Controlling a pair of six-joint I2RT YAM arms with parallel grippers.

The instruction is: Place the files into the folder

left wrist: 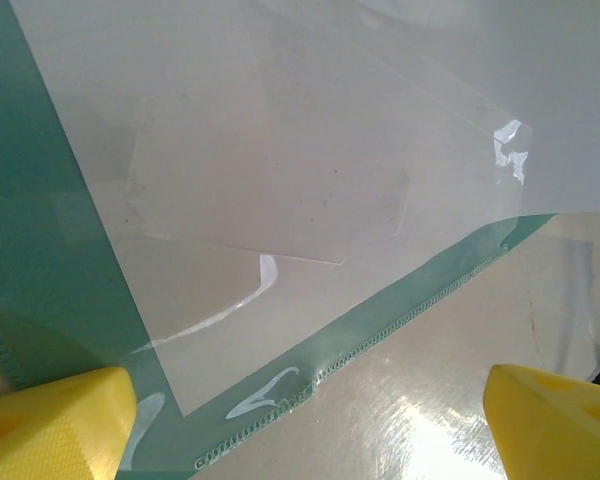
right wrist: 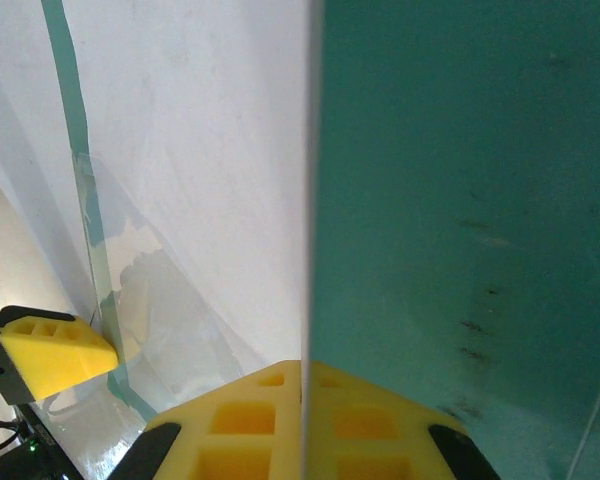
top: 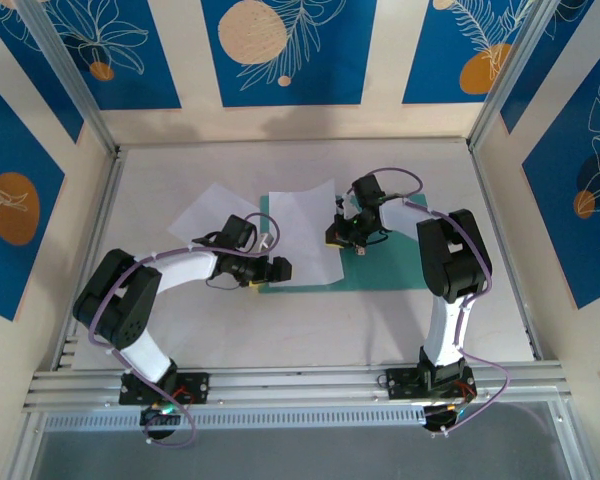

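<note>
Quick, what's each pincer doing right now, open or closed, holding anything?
Left pincer: open, holding nothing.
Right pincer: closed on the edge of the white sheet on the folder.

Bare table (top: 310, 325) runs along the near strip between the folder (top: 390, 270) and the front rail (top: 300, 382), so I could pass there. There's more open tabletop behind the folder, up to the back wall (top: 290, 122). The middle is crowded. My right gripper (top: 345, 236) is pinched on a thin edge of the sheet on the folder, and its arm (top: 450, 255) hangs over the right half. My left gripper (top: 278, 268), jaws wide, sits at the folder's near left corner, and its arm (top: 180, 268) overlaps the loose sheet (top: 205, 212). A narrow gap between the grippers lies over the sheet on the folder (top: 302, 240).
</note>
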